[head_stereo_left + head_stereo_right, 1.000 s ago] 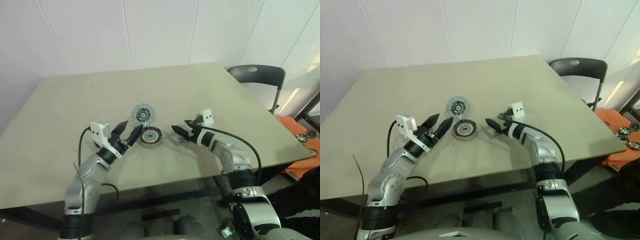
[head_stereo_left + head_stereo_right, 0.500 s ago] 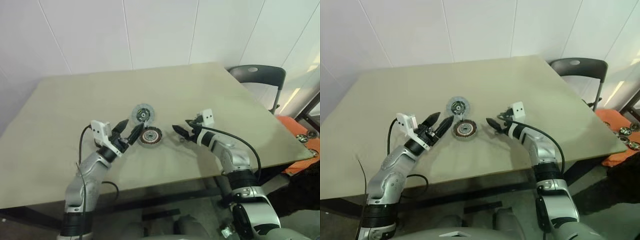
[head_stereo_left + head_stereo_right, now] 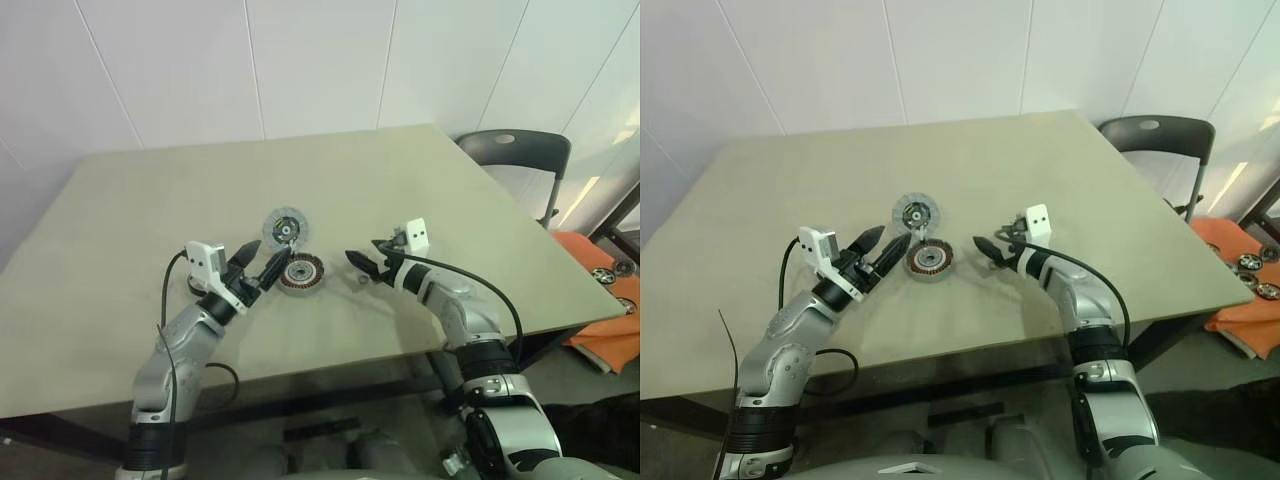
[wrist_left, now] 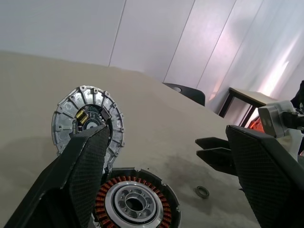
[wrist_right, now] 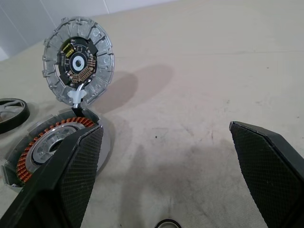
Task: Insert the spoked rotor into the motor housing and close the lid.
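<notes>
The housing (image 4: 135, 203) lies on the table (image 4: 156, 128), copper coils ringing a pale centre. The lid stands upright at its 11 o'clock. A small ring (image 4: 203, 192) lies at its 3 o'clock. The left gripper (image 4: 171, 185) is spread wide to the left of the housing.

silver-grey arms, black cables, white wrist cameras, black pointed fingers (image 3: 247, 253)

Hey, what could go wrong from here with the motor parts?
The lid stands tilted on edge at the rim of the motor housing, with the open left gripper close by; a nudge might topple it. A small loose ring lies near the open right gripper and could be knocked away.
</notes>
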Tool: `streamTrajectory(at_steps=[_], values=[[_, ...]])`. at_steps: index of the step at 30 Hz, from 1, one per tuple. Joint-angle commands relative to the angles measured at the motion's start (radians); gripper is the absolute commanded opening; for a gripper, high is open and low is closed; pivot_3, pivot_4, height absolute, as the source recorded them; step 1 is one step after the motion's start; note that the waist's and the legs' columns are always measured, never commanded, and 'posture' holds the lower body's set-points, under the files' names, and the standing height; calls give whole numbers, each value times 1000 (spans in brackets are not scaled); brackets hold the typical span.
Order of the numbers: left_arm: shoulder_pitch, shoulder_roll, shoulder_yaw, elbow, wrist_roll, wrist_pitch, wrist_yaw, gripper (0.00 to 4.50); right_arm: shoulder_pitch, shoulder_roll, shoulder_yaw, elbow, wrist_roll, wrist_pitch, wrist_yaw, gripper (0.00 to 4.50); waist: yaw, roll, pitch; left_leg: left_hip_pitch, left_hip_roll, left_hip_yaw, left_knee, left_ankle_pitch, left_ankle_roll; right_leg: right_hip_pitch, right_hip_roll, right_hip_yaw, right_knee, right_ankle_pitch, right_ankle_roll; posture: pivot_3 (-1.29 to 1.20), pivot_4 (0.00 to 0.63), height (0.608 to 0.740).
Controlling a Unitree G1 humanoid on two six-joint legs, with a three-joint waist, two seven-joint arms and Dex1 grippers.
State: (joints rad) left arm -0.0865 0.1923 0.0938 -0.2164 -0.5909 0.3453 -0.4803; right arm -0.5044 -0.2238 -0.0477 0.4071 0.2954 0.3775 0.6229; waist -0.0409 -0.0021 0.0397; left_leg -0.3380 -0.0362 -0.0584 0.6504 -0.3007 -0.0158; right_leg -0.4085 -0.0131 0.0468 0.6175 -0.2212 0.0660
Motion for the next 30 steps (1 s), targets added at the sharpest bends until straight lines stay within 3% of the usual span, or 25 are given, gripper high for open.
streamTrajectory(at_steps=[1,30], values=[[-21,5,5,-16,2,-7,-3,4184,-21,-2,0,-24,-3,-21,1,4439,0,0,0,0,0,0,0,0,0,0,0,0,0,0,0,0,0,740],[-19,-13,5,-13,7,-24,8,4184,-41,-6,10,10,-22,-36,10,4439,0,0,0,0,0,0,0,0,0,0,0,0,0,0,0,0,0,740]])
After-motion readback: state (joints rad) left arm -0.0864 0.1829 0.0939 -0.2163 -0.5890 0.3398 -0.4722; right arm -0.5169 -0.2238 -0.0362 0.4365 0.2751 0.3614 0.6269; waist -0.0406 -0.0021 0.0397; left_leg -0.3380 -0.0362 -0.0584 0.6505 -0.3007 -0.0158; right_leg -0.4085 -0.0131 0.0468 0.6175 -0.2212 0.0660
